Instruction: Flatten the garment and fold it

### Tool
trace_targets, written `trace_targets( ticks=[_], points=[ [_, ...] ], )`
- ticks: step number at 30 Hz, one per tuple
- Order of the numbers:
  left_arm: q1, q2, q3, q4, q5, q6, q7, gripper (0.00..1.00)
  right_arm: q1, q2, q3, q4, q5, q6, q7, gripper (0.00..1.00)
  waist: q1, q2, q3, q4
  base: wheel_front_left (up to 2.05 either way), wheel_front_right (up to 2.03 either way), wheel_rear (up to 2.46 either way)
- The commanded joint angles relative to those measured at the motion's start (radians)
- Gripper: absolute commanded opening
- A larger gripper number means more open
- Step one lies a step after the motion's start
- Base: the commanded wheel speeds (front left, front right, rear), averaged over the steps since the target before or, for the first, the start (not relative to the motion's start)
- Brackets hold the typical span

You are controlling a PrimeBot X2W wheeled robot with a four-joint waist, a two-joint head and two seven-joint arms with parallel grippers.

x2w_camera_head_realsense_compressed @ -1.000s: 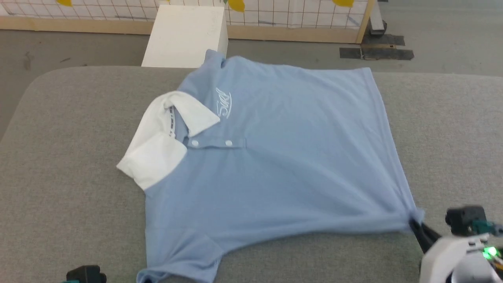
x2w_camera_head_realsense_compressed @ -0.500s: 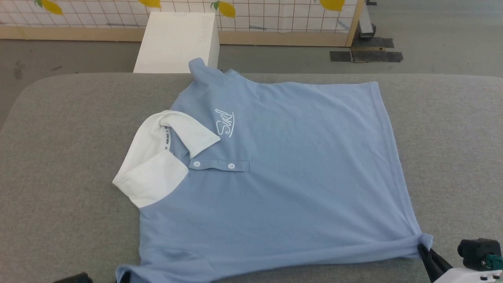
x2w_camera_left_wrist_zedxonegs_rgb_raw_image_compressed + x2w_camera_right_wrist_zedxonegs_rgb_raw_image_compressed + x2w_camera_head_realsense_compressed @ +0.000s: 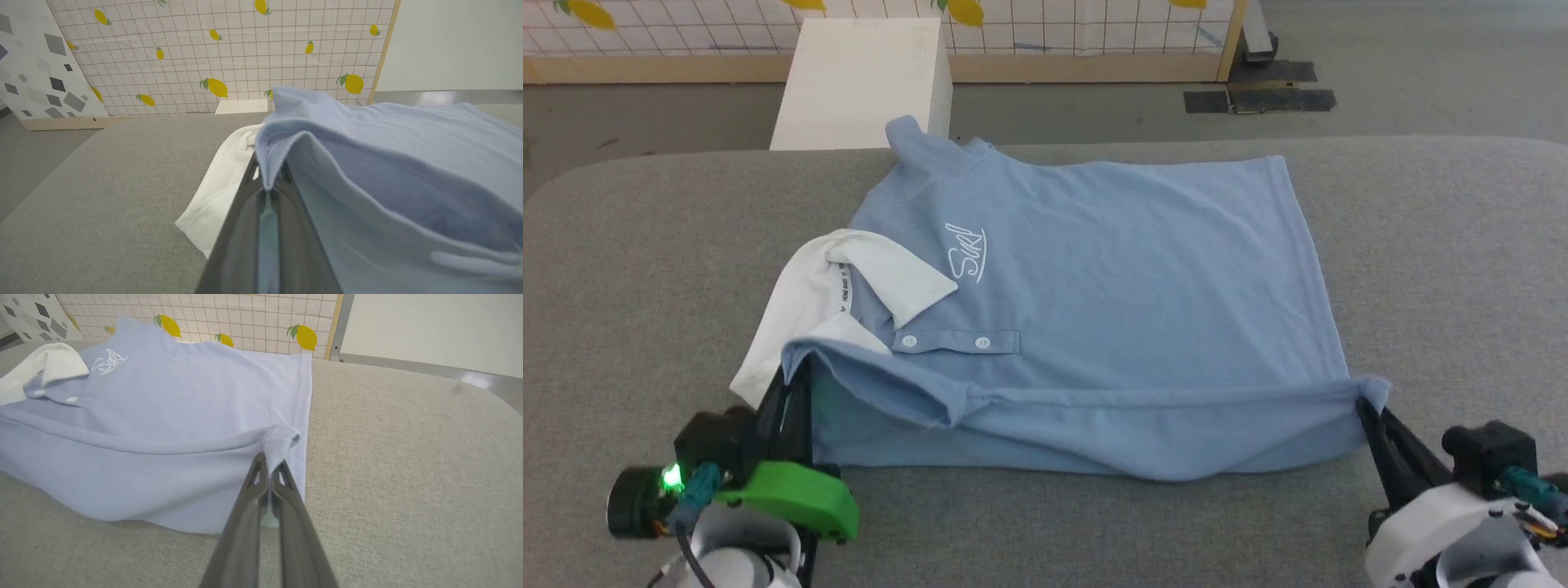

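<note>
Blue garment (image 3: pixel 1111 269) covers tips of left fingers (image 3: pixel 786 408).

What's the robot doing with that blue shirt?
The robot is folding a light blue polo shirt on a grey padded table. Its left gripper pinches the near edge by the white collar, and its right gripper pinches the near corner at the other end. That edge is lifted off the table between them, while the rest lies flat, logo up.
</note>
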Motion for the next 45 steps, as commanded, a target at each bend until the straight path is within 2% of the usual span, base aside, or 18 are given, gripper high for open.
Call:
trace_targets(
  ticks=[1, 9, 15, 20, 25, 26, 27, 28, 29, 33, 38, 41, 45],
  points=[
    [-0.055, 0.013, -0.004, 0.013, 0.014, -0.005, 0.004, 0.00, -0.046, -0.014, 0.011, 0.006, -0.006, -0.002, 0.007, 0.00, 0.0001, 0.0000, 0.025, -0.010, 0.00, 0.00, 0.00],
    [-0.254, 0.026, -0.004, 0.161, 0.017, -0.010, 0.096, 0.00, -0.218, -0.055, 0.051, 0.090, 0.017, -0.002, 0.077, 0.00, 0.0001, 0.0000, 0.109, -0.021, 0.00, 0.00, 0.00],
    [-0.339, 0.036, -0.010, 0.268, -0.011, -0.016, 0.255, 0.00, -0.325, -0.085, 0.074, 0.166, 0.061, -0.002, 0.197, 0.00, 0.0001, 0.0000, 0.170, -0.017, 0.00, 0.00, 0.00],
    [-0.366, 0.051, -0.035, 0.326, -0.060, -0.052, 0.472, 0.00, -0.400, -0.103, 0.083, 0.226, 0.122, -0.002, 0.378, 0.00, 0.0001, 0.0000, 0.201, -0.011, 0.00, 0.00, 0.00],
    [-0.365, 0.056, -0.043, 0.319, -0.107, -0.074, 0.591, 0.00, -0.430, -0.087, 0.043, 0.262, 0.165, -0.002, 0.589, 0.00, 0.0001, 0.0000, 0.202, -0.003, 0.00, 0.00, 0.00],
    [-0.365, 0.058, -0.039, 0.309, -0.109, -0.072, 0.586, 0.38, -0.432, -0.081, 0.031, 0.261, 0.167, -0.002, 0.618, 0.11, 0.0001, 0.0000, 0.198, 0.000, 0.00, 0.00, 0.00],
    [-0.365, 0.060, -0.034, 0.299, -0.103, -0.066, 0.565, 0.67, -0.433, -0.077, 0.023, 0.253, 0.165, -0.002, 0.628, 0.38, 0.0001, 0.0000, 0.195, 0.002, 0.00, 0.00, 0.00],
    [-0.364, 0.062, -0.028, 0.288, -0.094, -0.057, 0.530, 1.00, -0.432, -0.070, 0.012, 0.245, 0.165, -0.002, 0.632, 0.91, 0.0001, 0.0000, 0.187, 0.005, 0.00, 0.00, 0.00],
    [-0.360, 0.061, -0.023, 0.281, -0.089, -0.051, 0.500, 1.00, -0.428, -0.062, 0.002, 0.238, 0.166, -0.002, 0.632, 1.00, 0.0001, 0.0000, 0.180, 0.006, 0.00, 0.00, 0.00],
    [-0.324, 0.042, 0.014, 0.233, -0.059, -0.006, 0.291, 1.00, -0.394, -0.020, -0.042, 0.193, 0.154, -0.002, 0.554, 1.00, 0.0001, 0.0000, 0.139, 0.011, 0.00, 0.00, 0.00],
    [-0.213, 0.005, 0.050, 0.180, -0.053, 0.035, 0.080, 1.00, -0.317, 0.041, -0.094, 0.131, 0.119, -0.002, 0.364, 1.00, 0.0001, 0.0000, 0.080, 0.009, 0.00, 0.00, 0.00],
    [-0.134, -0.011, 0.055, 0.150, -0.051, 0.054, 0.017, 1.00, -0.264, 0.074, -0.112, 0.108, 0.090, -0.002, 0.250, 1.00, 0.0001, 0.0000, 0.053, 0.002, 0.00, 0.00, 0.00],
    [-0.059, -0.016, 0.055, 0.136, -0.056, 0.054, -0.030, 1.00, -0.198, 0.109, -0.127, 0.070, 0.064, -0.002, 0.088, 1.00, 0.0001, 0.0000, 0.025, -0.004, 0.00, 0.00, 0.00]
  ],
)
